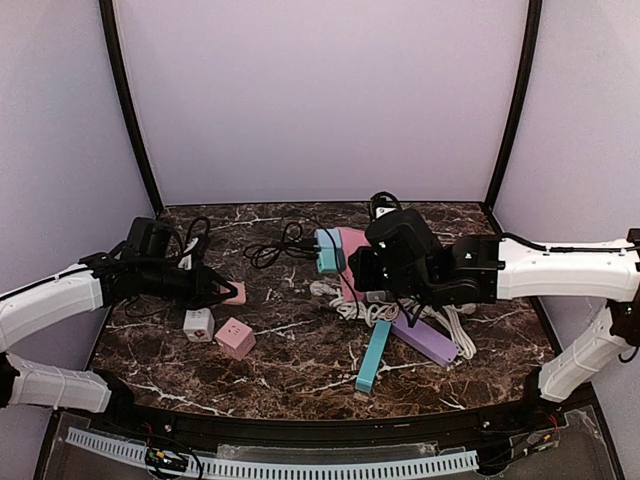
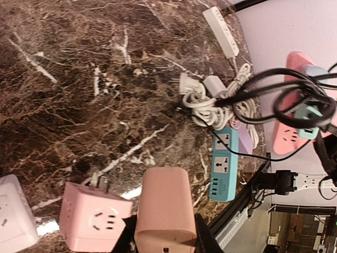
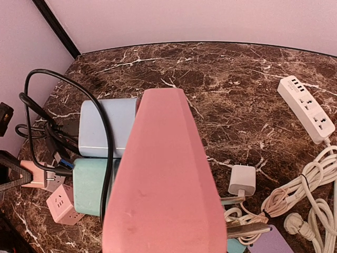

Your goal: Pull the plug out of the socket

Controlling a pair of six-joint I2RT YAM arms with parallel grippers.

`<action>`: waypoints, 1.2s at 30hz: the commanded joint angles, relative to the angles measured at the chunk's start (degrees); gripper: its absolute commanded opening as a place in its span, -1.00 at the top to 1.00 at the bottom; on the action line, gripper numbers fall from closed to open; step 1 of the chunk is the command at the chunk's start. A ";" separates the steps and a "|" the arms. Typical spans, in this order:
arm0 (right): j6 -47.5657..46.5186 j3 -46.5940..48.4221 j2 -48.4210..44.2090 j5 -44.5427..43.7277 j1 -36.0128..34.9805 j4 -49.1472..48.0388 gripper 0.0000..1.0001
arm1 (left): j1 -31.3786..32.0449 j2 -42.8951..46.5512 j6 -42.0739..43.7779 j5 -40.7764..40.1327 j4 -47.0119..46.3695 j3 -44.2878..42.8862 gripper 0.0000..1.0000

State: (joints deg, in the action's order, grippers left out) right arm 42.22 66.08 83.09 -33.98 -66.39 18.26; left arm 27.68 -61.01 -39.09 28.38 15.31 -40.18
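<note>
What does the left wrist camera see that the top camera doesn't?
Only the left wrist view: the plug holes on the pink cube socket and the blue power strip, seen close up, and a bit of room past the edge of the table. Only the top view: the whole left arm and right arm, and the black corner posts. Both: the pink cube socket, the white cube socket, the blue power strip, the white cable bundle, and the salmon block pinched in the left gripper.

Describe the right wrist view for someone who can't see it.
A pink power strip fills the foreground. Behind it sit a pale blue block and a teal block crossed by black cables; a white power strip lies at right on the marble table.
</note>
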 commanded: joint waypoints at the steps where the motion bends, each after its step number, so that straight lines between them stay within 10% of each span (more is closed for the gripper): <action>1: -0.68 1.90 -2.98 0.88 1.29 -1.27 1.00 | -3.77 -4.62 8.53 0.93 7.81 -3.50 0.99; 23: -3.09 2.51 -1.55 6.59 1.80 -3.49 1.00 | -10.24 -22.37 14.24 -2.02 4.82 -5.30 0.98; 36: -1.92 2.44 -0.74 8.13 1.88 -4.20 1.00 | -10.37 -25.84 16.79 -3.77 6.90 -7.18 0.15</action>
State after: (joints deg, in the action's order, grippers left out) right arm 39.51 66.50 82.28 -25.63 -64.97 19.33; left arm 17.56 -87.18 -23.97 26.13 20.01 -46.15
